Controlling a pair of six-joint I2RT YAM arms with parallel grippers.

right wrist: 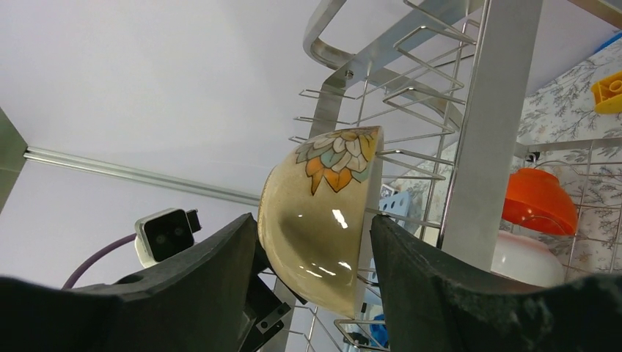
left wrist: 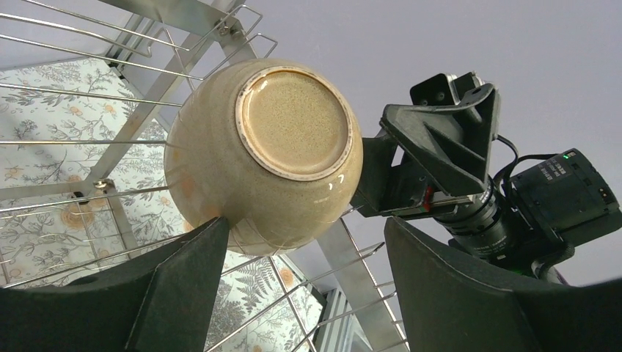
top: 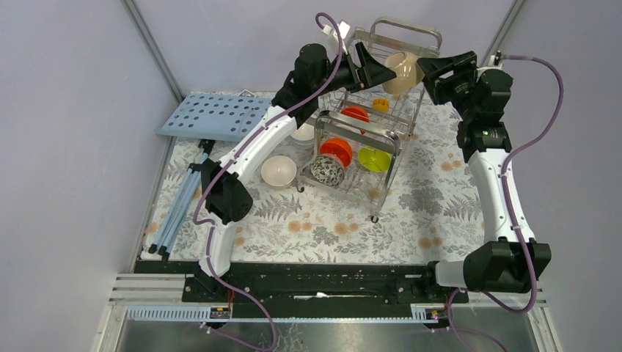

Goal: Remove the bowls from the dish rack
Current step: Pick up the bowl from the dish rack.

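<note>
The steel wire dish rack (top: 396, 33) stands at the back centre. A cream-beige bowl (top: 402, 72) with a painted flower stands on edge in its top tier. My right gripper (top: 429, 70) grips it from the right; in the right wrist view the fingers (right wrist: 220, 279) press on the bowl (right wrist: 323, 220) at its base and rim. My left gripper (top: 381, 72) is open at the bowl's left; in the left wrist view its left finger (left wrist: 183, 286) touches the bowl (left wrist: 271, 161). Two orange-red bowls (top: 337, 150), a lime-green one (top: 374, 158) and a speckled one (top: 328, 170) sit lower in the rack.
A cream bowl (top: 279, 171) and a white bowl (top: 303, 133) sit on the floral cloth left of the rack. A light-blue perforated board (top: 213, 116) lies at the back left, with folded blue-grey rods (top: 176, 205) in front of it. A yellow-orange piece lies on the cloth behind the rack.
</note>
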